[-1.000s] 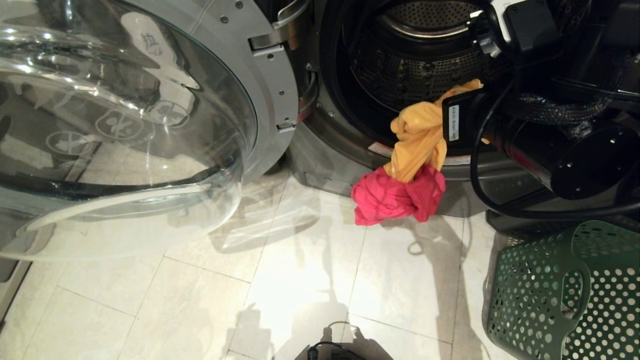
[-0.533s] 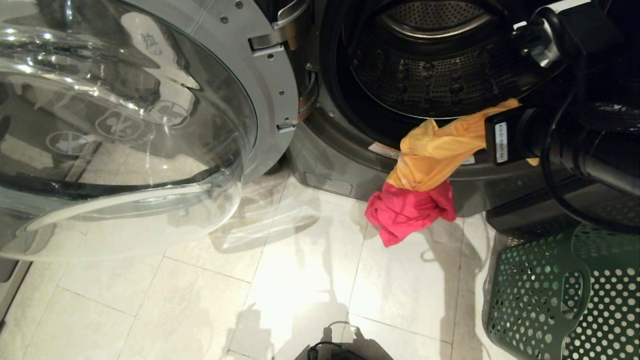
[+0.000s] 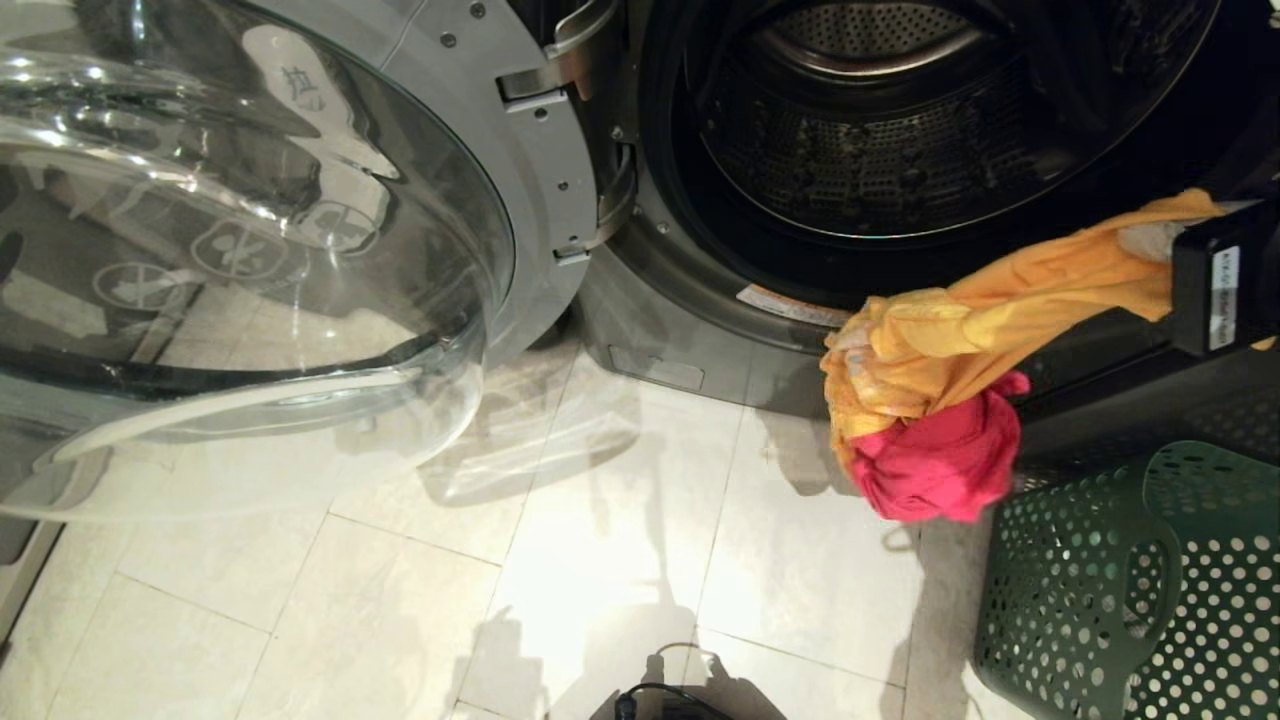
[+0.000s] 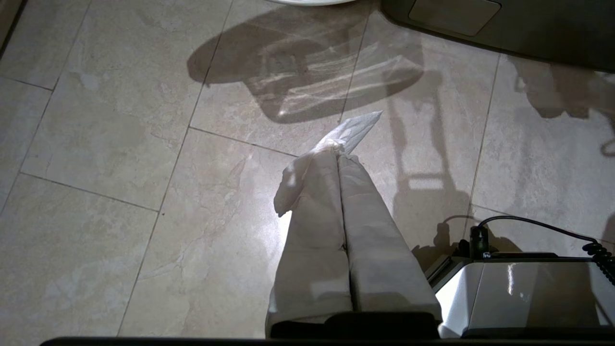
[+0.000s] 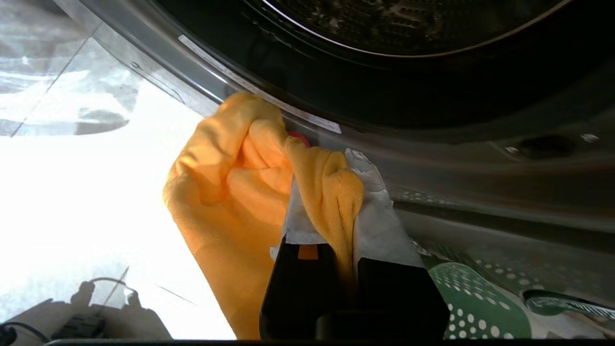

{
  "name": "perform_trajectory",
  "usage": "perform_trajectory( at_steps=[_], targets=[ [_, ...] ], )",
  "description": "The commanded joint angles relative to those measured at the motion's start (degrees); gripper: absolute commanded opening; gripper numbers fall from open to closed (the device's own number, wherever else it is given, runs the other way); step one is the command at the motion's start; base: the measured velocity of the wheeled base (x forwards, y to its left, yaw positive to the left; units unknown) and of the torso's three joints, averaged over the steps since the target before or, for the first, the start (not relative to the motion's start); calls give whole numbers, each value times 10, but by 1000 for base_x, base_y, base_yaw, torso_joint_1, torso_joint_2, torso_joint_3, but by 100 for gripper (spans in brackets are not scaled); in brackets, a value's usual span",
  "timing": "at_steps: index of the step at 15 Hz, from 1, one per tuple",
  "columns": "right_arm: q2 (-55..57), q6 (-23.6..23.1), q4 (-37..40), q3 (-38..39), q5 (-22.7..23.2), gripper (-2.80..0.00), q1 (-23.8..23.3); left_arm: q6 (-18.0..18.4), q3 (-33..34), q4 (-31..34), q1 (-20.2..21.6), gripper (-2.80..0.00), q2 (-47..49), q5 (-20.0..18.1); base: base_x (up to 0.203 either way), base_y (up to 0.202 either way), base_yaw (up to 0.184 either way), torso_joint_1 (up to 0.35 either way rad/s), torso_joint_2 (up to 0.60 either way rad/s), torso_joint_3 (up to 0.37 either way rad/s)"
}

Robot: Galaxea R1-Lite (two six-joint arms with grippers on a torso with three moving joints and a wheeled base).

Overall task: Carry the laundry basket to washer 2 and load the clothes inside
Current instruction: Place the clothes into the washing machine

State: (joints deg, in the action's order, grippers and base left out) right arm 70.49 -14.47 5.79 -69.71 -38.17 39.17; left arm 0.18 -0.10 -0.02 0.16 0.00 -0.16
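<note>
Your right pincer (image 5: pixel 336 192) is clamped only on the yellow cloth (image 3: pixel 960 330) at four o'clock of washer 2 (image 3: pixel 860 150), so the red garment (image 3: pixel 940 465) dangling beside the laundry basket (image 3: pixel 1130 590) could drop to the floor

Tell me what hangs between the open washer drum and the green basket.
In the head view, the right pincer holds a yellow garment with a red garment bunched below it, between washer 2 and the laundry basket.
</note>
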Motion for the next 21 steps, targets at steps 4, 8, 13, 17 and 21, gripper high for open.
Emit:
perform_trajectory(
  at_steps=[4,8,13,17,21],
  targets=[
    [-67,0,62,6,-3,-280,-1,0,0,-1,0,-280,1,0,0,0,0,0,0,0],
    [-103,0,107,9,-5,-280,-1,0,0,-1,0,-280,1,0,0,0,0,0,0,0],
    [-138,-20,137,19,-6,-280,-1,0,0,0,0,-280,1,0,0,0,0,0,0,0],
    [-168,-61,146,7,-8,-280,-6,0,0,0,0,-280,1,0,0,0,0,0,0,0],
    [-195,-72,156,-1,-22,-280,-11,0,0,-1,0,-280,1,0,0,0,0,0,0,0]
  ],
)
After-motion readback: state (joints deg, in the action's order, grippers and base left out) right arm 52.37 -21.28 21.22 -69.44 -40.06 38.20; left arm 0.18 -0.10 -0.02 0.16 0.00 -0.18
